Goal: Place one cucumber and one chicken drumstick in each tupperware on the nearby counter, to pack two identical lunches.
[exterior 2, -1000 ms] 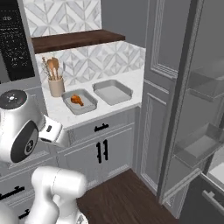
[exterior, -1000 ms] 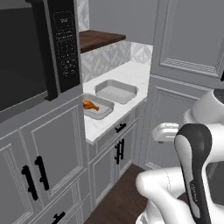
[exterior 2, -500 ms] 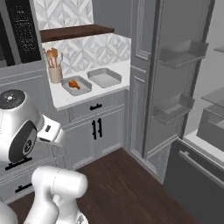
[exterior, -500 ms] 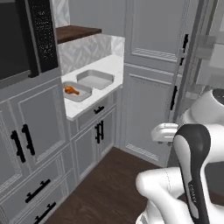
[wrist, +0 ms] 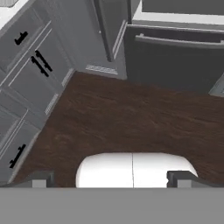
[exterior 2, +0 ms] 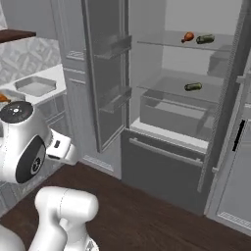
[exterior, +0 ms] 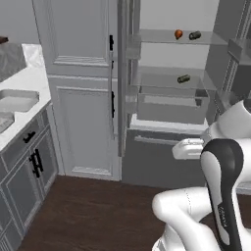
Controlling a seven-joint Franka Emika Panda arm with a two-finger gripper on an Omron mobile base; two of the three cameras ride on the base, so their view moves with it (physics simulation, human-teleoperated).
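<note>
My view has swung a lot in the last sec. Before, I was looking at the counter w/ the two boxes and the microwave. Now I'm facing the open fridge (exterior 2: pixel 166 103). That's the base turning, not stuff moving.

On the top shelf I see a chicken leg (exterior 2: pixel 187 37), w/ a cucumber (exterior 2: pixel 205 38) just beside it. One shelf down sits another cucumber (exterior 2: pixel 193 87), alone. Same three show from the left cam: chicken leg (exterior: pixel 178 34), top cucumber (exterior: pixel 194 35), lower cucumber (exterior: pixel 183 79).

The counter (exterior 2: pixel 54 73) is now off to my left. One empty box (exterior 2: pixel 34 86) sits on it. Near it, at the pic's edge, is a bit of orange (exterior 2: pixel 3 98), prob. the chicken leg in the other box, but it's cut off so can't be sure.

The claw (wrist: pixel 111 178) is wide open, holding nothing. It points down at the dark wood floor (wrist: pixel 131 118), tips far apart.

So I think: one leg packed, maybe. The fridge food is next. I need to go closer, since the shelves are well apart from the claw. The top shelf is high, so that reach may be hard.
</note>
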